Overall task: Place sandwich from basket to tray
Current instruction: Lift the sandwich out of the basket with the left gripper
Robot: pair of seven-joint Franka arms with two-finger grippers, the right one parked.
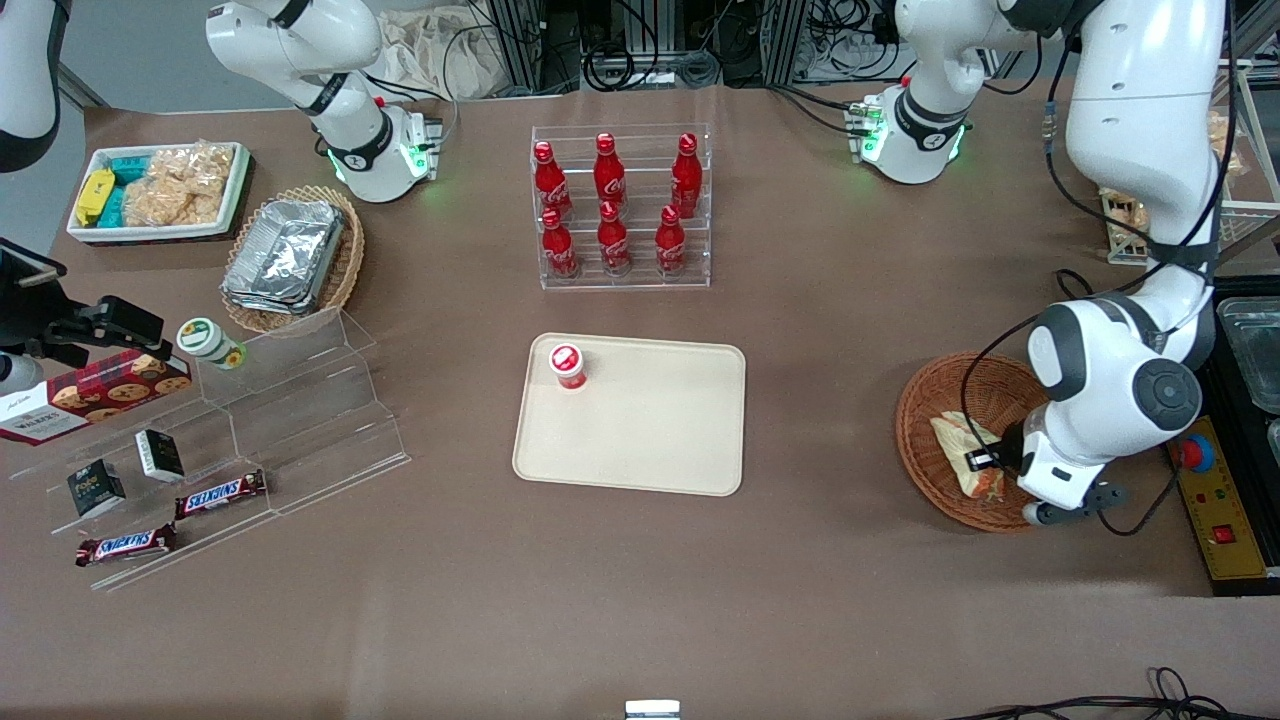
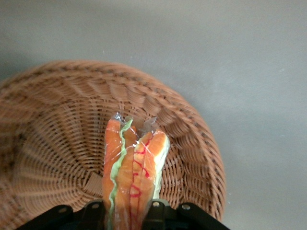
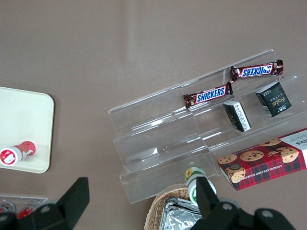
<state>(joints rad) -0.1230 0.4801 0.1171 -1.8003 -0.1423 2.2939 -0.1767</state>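
Gripper (image 1: 985,462) hovers above the basket (image 1: 925,400), which I see near the working arm's end of the desk, close to that edge. From the wrist view I read the two black fingers (image 2: 93,213) closed against either side of the sandwich (image 2: 132,172), gripping its filling edge; the wedge stands on edge, orange and green layers showing through clear wrap, its tip toward the basket wall (image 2: 192,143). In the front view the sandwich (image 1: 962,432) lies within the basket, partly covered by the arm. Tray (image 1: 640,440) lies at the desk's centre, well apart from the basket, carrying one small red-capped cup (image 1: 567,366) at a corner.
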